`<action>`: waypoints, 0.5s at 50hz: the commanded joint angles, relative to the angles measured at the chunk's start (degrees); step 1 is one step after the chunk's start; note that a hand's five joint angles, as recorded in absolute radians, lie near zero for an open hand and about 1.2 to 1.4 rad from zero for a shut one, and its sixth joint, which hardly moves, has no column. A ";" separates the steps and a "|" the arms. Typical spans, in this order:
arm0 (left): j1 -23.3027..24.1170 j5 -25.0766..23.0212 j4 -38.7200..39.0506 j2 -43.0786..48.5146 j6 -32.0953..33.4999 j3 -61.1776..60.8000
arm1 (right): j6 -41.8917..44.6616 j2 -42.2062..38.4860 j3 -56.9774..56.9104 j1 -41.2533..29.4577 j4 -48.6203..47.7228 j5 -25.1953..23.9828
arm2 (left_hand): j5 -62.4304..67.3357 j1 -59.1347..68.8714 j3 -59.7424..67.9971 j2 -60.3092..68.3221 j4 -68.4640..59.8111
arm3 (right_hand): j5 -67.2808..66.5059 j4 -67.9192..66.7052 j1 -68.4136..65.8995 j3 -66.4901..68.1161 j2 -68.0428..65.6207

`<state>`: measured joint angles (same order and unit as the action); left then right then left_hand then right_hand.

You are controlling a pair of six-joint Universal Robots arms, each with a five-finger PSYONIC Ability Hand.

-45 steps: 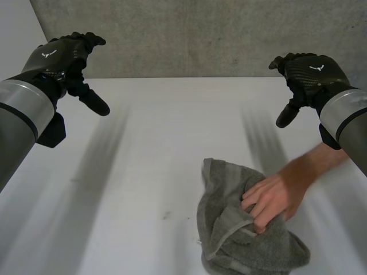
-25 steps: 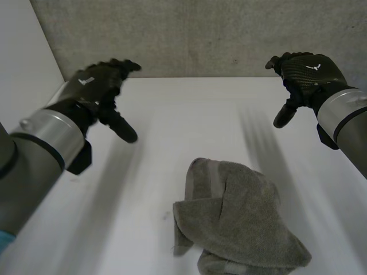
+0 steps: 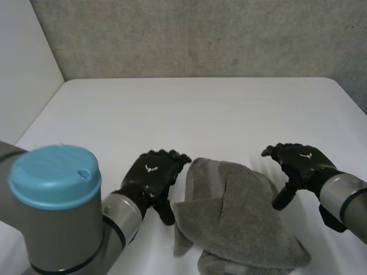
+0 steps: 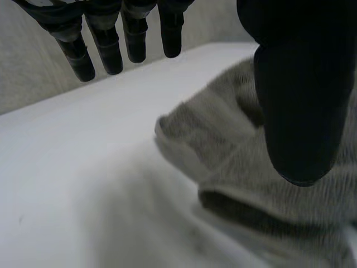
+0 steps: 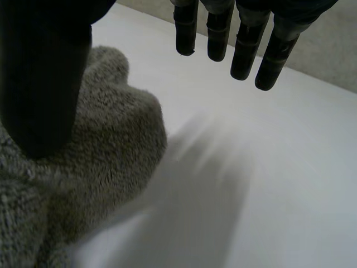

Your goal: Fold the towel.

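left: my left hand [image 3: 150, 176] hangs loose and released, grasping nothing, just beside the left flank of the crumpled grey terry towel [image 3: 241, 223]. the towel lies bunched on the white table [image 3: 200, 109], toward my side. right: my right hand [image 3: 299, 165] is equally slack and empty at its right flank. risk: plies overlap, so a pinch may catch a mid-fold, not a corner, and drag the heap. near edge close; wide bare room beyond.

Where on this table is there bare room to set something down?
The far half of the white table, between the crumpled grey towel and the grey wall, is bare. The near middle is crowded: the towel, with the left hand and right hand flanking it.
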<state>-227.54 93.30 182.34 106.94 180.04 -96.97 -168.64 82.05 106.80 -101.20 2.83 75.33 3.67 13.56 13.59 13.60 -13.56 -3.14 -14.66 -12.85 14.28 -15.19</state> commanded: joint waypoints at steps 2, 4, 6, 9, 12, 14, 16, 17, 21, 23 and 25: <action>-0.10 -0.31 9.26 3.45 4.00 -3.14 | -0.38 0.57 4.64 6.01 -3.09 -4.32 | 2.94 3.05 3.02 3.01 -3.05 | 3.14 4.66 2.85 -4.28 5.19; -0.10 -0.40 11.80 4.59 4.96 -3.75 | -0.38 0.57 5.08 6.10 -3.27 -4.58 | 2.94 3.05 3.02 3.01 -3.05 | 3.14 4.66 2.85 -4.28 5.19; -0.10 -0.40 12.59 5.03 5.14 -3.93 | -0.38 0.57 5.08 6.19 -3.27 -4.67 | 3.10 3.21 3.18 3.18 -3.21 | 3.14 4.66 2.85 -4.28 5.19; -0.10 -0.40 12.95 6.17 5.14 -3.93 | -0.38 0.48 5.00 6.28 -3.36 -4.75 | 6.28 6.39 6.36 6.36 -6.39 | 3.14 4.66 2.85 -4.28 5.19; -0.10 -0.58 13.13 7.67 5.14 -3.84 | -0.29 0.31 5.00 6.19 -3.36 -4.75 | 8.64 8.75 8.72 8.72 -8.75 | 3.14 4.66 2.85 -4.28 5.19; -0.10 -1.10 13.13 8.28 5.14 -3.93 | -0.29 0.31 5.08 6.19 -3.36 -4.75 | 9.49 9.60 9.57 9.56 -9.60 | 3.14 4.66 2.85 -4.28 5.19; -0.10 -1.98 13.21 8.73 5.14 -3.93 | -0.29 0.31 5.08 6.28 -3.36 -4.75 | 11.01 11.12 11.09 11.08 -11.12 | 3.14 4.66 2.85 -4.28 5.19; -0.10 -3.11 13.30 8.99 5.05 -3.93 | -0.29 0.31 5.08 6.28 -3.36 -4.67 | 14.01 14.12 14.09 14.08 -14.12 | 3.14 4.66 2.85 -4.28 5.19; -0.10 -5.67 13.48 9.43 5.05 -3.93 | -0.29 0.39 5.08 6.36 -3.27 -4.67 | 19.42 19.53 19.50 19.50 -19.53 | 3.14 4.66 2.85 -4.28 5.19; -0.10 -7.25 13.74 9.69 4.97 -3.93 | -0.29 0.48 4.73 6.63 -3.27 -4.58 | 30.13 30.24 30.21 30.20 -30.24 | 3.14 4.66 2.85 -4.28 5.19; -0.10 -7.43 14.09 9.78 4.88 -3.93 | -0.29 0.48 4.65 7.24 -3.27 -4.49 | 38.68 38.79 38.76 38.75 -38.79 | 3.14 4.66 2.85 -4.28 5.19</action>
<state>-227.64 88.37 195.85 116.32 185.10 -100.91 -168.92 82.40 111.79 -94.81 -0.46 70.66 22.11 32.55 32.05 32.12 -32.10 -3.14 -14.66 -12.85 14.28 -15.19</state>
